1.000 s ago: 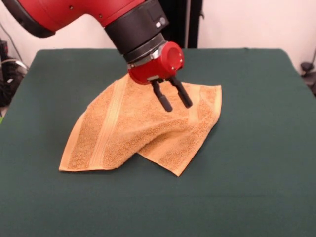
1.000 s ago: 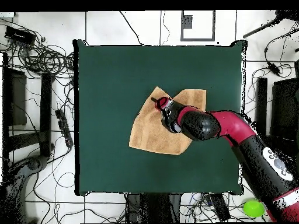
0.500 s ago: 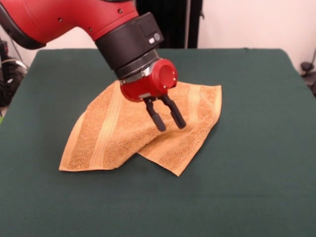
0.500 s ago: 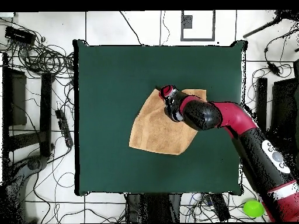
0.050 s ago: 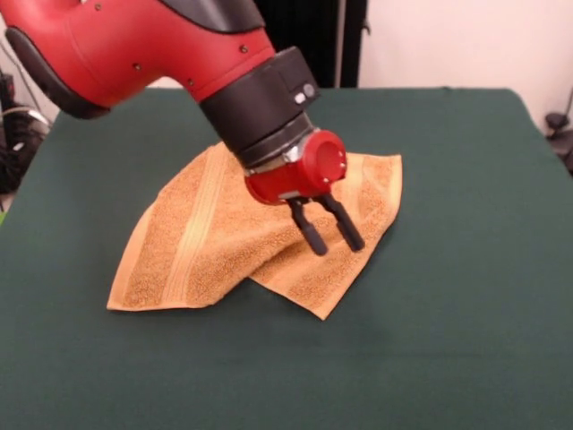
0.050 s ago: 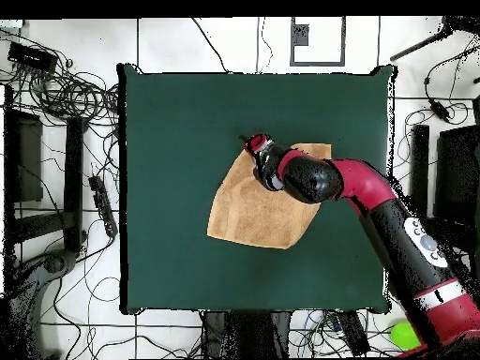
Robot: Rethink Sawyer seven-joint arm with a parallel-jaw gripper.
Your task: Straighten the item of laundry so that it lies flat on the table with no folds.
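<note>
The item of laundry [image 5: 192, 237] is an orange-tan terry towel on the dark green table [image 5: 448, 313]. It is not flat: its right part is folded over and overlaps the left part, and a point sticks out at the front. Paler bands run along both parts. My gripper [image 5: 334, 240] hangs well above the towel's front point, tilted. It is open, with nothing between its black fingers [image 5: 313, 237]. In the overhead view the red gripper head [image 6: 255, 144] sits at the corner of the towel [image 6: 253, 206] farthest from the base, and the arm covers the towel's right side.
The green cloth [image 6: 178, 122] reaches well beyond the towel on every side. Cables and black stands [image 6: 56, 94] lie on the floor around the table. A green ball [image 6: 406, 334] rests on the floor at the lower right.
The gripper has stayed open and moved down and toward the towel's front right fold in the front view. The towel has not shifted.
</note>
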